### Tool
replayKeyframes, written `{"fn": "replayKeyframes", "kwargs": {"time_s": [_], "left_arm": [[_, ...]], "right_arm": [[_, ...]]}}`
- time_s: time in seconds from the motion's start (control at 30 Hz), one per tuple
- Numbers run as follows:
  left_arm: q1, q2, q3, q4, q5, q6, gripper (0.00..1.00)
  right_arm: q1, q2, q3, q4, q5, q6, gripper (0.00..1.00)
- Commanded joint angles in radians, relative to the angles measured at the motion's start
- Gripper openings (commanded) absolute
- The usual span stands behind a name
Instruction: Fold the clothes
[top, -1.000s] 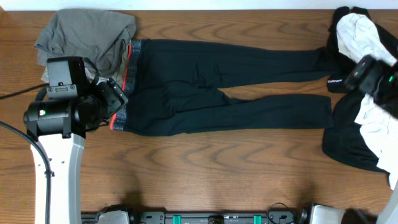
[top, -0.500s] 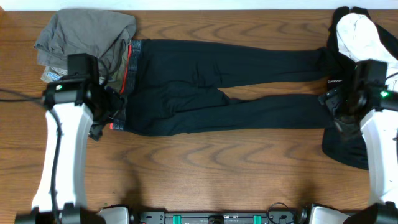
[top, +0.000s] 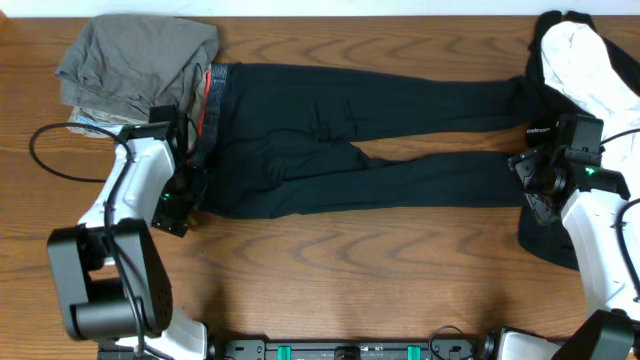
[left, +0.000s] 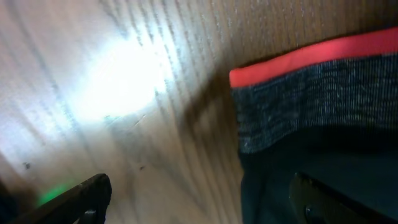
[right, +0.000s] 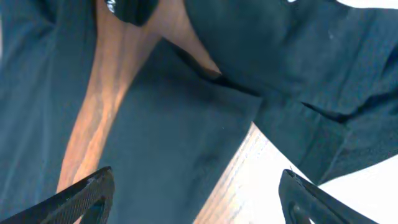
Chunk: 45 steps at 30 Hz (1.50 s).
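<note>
Long black leggings (top: 350, 140) lie flat across the table, with the grey, red-edged waistband (top: 203, 120) at the left and the leg ends at the right. My left gripper (top: 180, 198) is low over the waistband's near corner (left: 298, 93). It is open, one fingertip (left: 81, 196) over bare wood and the other over black cloth. At the lower leg's end (right: 174, 137) my right gripper (top: 535, 185) hangs open, nothing between its fingers (right: 87, 193). A black-and-white top (top: 585, 60) lies heaped at the far right.
A pile of grey and olive garments (top: 140, 55) sits at the back left, touching the waistband. More black cloth (top: 550, 235) lies under the right arm near the table's right edge. Bare wood (top: 350, 270) runs along the front.
Both arms have swung in and come down: the left gripper to the waistband's near corner, the right gripper to the end of the lower leg. The leggings have not moved.
</note>
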Motion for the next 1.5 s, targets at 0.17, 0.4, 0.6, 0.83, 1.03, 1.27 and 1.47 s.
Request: {"fn": "replayKeyframes", "kwargs": {"time_s": [0.17,0.4,0.6,0.83,1.03,1.27,1.47], "left_arm": [[-0.001,0.058,-0.029,0.115,-0.010,-0.016,0.92],[0.000,0.093,-0.039,0.218,-0.010,0.008,0.85],[0.000,0.095,-0.039,0.248,-0.011,0.007,0.50],[0.000,0.108,-0.040,0.243,-0.028,0.008,0.06],[0.000,0.109,-0.040,0.203,-0.027,0.033,0.06],[0.000,0.109,-0.040,0.176,-0.028,0.035,0.06],[0.000,0.109,-0.040,0.173,-0.034,0.035,0.06]], "right_arm": [[0.011,0.006,-0.007,0.011,0.022,-0.047,0.73],[0.013,0.006,-0.007,0.010,0.010,-0.069,0.63],[0.017,0.006,-0.007,0.000,-0.001,-0.113,0.60],[0.017,0.006,-0.015,-0.001,0.000,-0.135,0.61],[0.016,0.007,-0.069,0.031,0.000,-0.135,0.61],[0.017,0.007,-0.179,0.154,0.000,-0.131,0.57],[0.016,0.007,-0.284,0.270,0.018,-0.083,0.55]]}}
